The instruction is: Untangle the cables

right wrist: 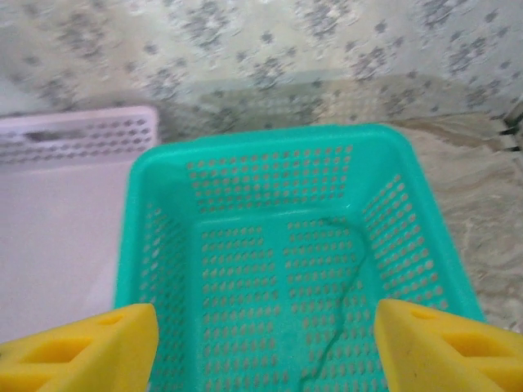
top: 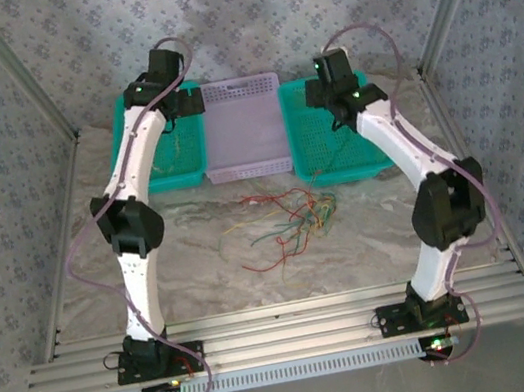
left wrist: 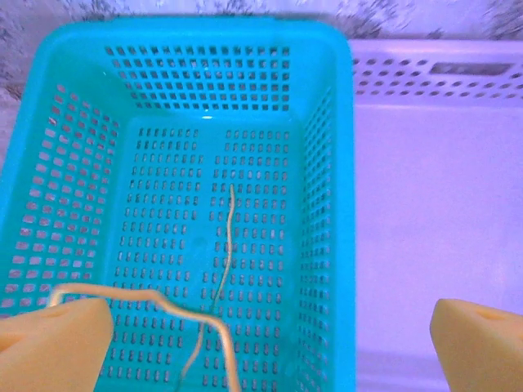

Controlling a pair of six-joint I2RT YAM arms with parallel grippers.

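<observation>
Spanning the far side of the marbled table [top: 204,267], three baskets sit side by side: a blue basket [left wrist: 204,33], a lavender basket [top: 246,128] and a green basket [right wrist: 270,143]. The left gripper [left wrist: 270,335] hangs over the blue one, jaws wide and holding nothing. The right gripper [right wrist: 265,335] hovers over the green one, less widely open. The tangled cables [top: 292,221] lie on the table just before the baskets. A yellow wire [left wrist: 228,237] rests in the blue basket and a green wire [right wrist: 353,286] in the green.

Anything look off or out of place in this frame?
Yes: a snarl of red, green and yellow cables lies loose on the table, strands crossing. One yellowish cable lies in the blue basket with another in the air above it, and one green cable in the green basket. Nothing looks damaged.
</observation>
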